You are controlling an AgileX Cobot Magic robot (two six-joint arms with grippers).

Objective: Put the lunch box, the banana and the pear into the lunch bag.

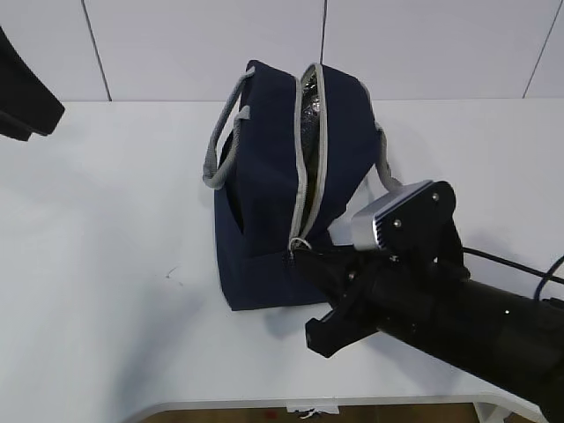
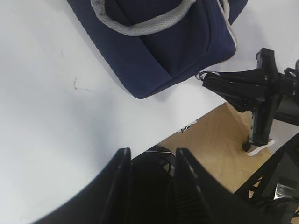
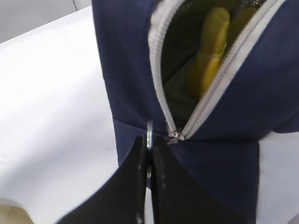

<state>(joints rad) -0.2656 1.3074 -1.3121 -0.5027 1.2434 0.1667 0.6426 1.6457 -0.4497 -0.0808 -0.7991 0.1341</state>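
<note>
Clamped together on the ring pull (image 3: pixel 149 133) of the zipper (image 3: pixel 161 88), the right gripper (image 3: pixel 148 154) is seen at the low end of the lunch bag (image 1: pixel 264 211), with the thin metal ring pinched between its two dark fingers. The grip appears to be taken there so that the slider (image 3: pixel 175 136), which sits at the bottom of the open track, can be drawn along the bag's top. The bag is stood on the white table (image 1: pixel 106 264) with its grey handle (image 1: pixel 220 145) draped to one side, and its mouth is parted in a long narrow V. Through that gap the banana (image 3: pixel 210 51) is seen lying inside against the dark lining, with what is most likely the pear beside it; the lunch box cannot be made out in any view, so it can only be judged that it may already be within. The left gripper (image 2: pixel 152 158) is held well apart from the bag, above the near table edge, with its fingers spread and nothing between them, presumably kept clear so that the right arm's work is not obstructed.
</note>
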